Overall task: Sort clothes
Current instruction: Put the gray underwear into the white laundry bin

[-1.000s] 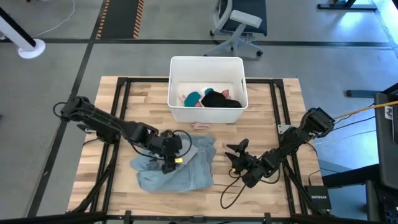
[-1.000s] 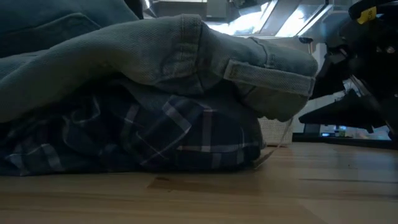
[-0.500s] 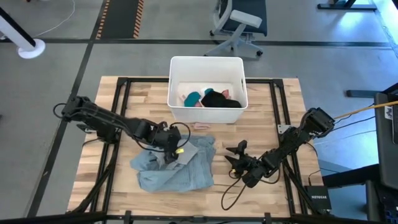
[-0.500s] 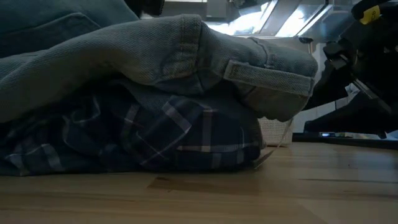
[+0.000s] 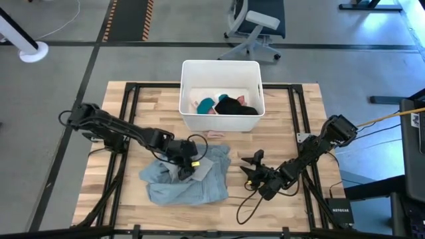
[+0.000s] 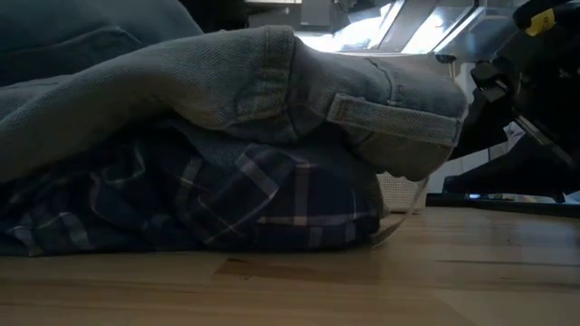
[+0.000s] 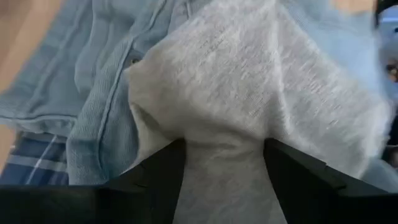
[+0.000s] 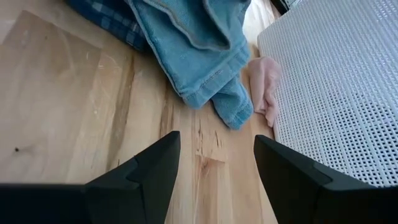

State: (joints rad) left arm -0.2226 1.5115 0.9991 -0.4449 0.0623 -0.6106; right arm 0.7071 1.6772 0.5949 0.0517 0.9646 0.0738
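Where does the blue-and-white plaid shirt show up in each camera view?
High view: not visible; it lies hidden beneath the grey-blue shirt.
Low view: plaid shirt fills the lower left, under the grey-blue shirt.
Left wrist view: a plaid strip at the lower left corner.
Right wrist view: a plaid patch along the top edge.
Shared landmark: the grey-blue shirt, in all four views.

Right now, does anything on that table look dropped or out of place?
Yes. A small pink piece lies alone on the wooden table, just outside the white bin and apart from the clothes pile, as if dropped.
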